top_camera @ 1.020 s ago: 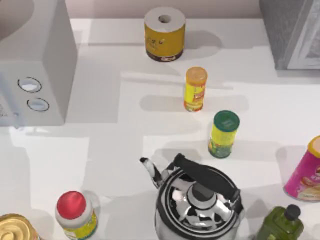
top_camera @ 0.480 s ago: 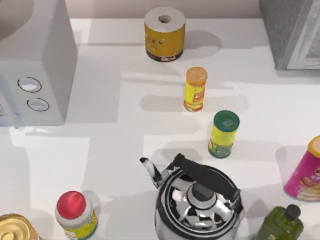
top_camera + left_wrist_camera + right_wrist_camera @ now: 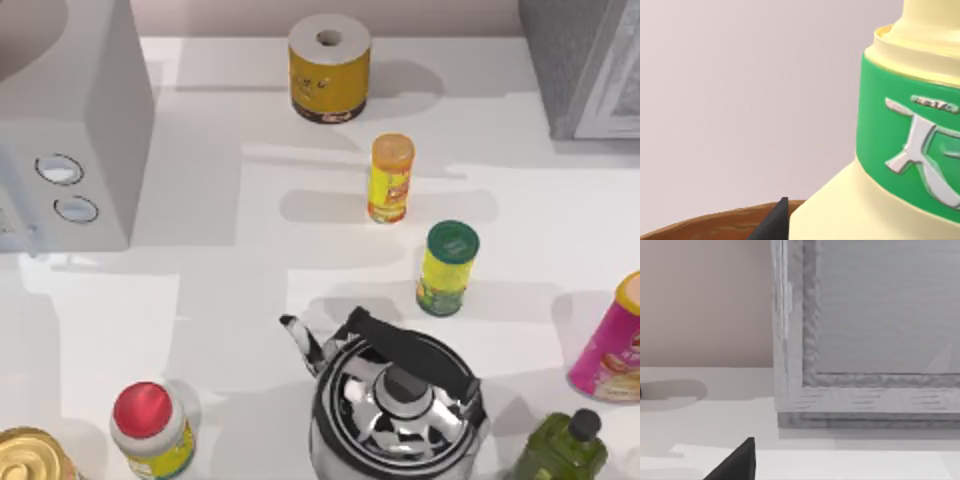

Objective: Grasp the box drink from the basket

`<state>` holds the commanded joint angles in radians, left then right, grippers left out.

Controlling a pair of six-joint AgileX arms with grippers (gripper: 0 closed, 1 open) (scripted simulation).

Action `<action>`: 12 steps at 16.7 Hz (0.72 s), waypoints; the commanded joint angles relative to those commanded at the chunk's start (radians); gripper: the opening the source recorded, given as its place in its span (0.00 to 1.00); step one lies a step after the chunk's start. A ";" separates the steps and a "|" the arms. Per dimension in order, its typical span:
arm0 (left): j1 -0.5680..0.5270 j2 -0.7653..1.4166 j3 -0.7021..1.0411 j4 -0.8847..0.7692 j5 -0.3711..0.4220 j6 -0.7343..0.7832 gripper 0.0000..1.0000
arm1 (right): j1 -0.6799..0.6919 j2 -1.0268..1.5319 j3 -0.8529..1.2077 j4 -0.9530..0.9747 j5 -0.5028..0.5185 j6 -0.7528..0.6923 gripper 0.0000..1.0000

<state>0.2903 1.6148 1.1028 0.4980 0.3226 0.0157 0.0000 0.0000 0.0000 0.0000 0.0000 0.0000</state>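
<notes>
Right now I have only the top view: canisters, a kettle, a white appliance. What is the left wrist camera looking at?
Observer: A pale yellow container with a green band, seen close up; possibly the box drink.
Operator: Any basket there?
Observer: Yes, a brown basket rim curves beside the container's base, next to the left gripper.
Operator: And the right arm?
Observer: The right gripper is low over the white table, facing a grey cabinet.

Bright, even light from both sides; soft shadows cast left and right on the bench (image 3: 250, 250); glare on the kettle (image 3: 395, 410).
</notes>
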 joint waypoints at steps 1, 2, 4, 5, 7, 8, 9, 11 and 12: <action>0.000 0.000 0.000 0.000 0.000 0.000 0.00 | 0.000 0.000 0.000 0.000 0.000 0.000 1.00; 0.000 0.000 0.000 0.000 0.000 0.000 0.00 | 0.000 0.000 0.000 0.000 0.000 0.000 1.00; 0.005 -0.015 0.011 -0.005 0.001 0.002 0.00 | 0.000 0.000 0.000 0.000 0.000 0.000 1.00; 0.005 -0.015 0.013 -0.005 0.000 0.002 0.00 | 0.000 0.000 0.000 0.000 0.000 0.000 1.00; 0.001 -0.022 0.040 -0.008 -0.015 -0.003 0.00 | 0.000 0.000 0.000 0.000 0.000 0.000 1.00; -0.002 -0.027 0.068 -0.010 -0.027 -0.005 0.00 | 0.000 0.000 0.000 0.000 0.000 0.000 1.00; -0.005 -0.032 0.105 -0.013 -0.041 -0.008 0.00 | 0.000 0.000 0.000 0.000 0.000 0.000 1.00; -0.009 -0.037 0.202 -0.026 -0.069 -0.012 0.00 | 0.000 0.000 0.000 0.000 0.000 0.000 1.00; -0.010 -0.039 0.258 -0.042 -0.082 -0.014 0.00 | 0.000 0.000 0.000 0.000 0.000 0.000 1.00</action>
<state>0.2804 1.5762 1.3607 0.4559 0.2410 0.0020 0.0000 0.0000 0.0000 0.0000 0.0000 0.0000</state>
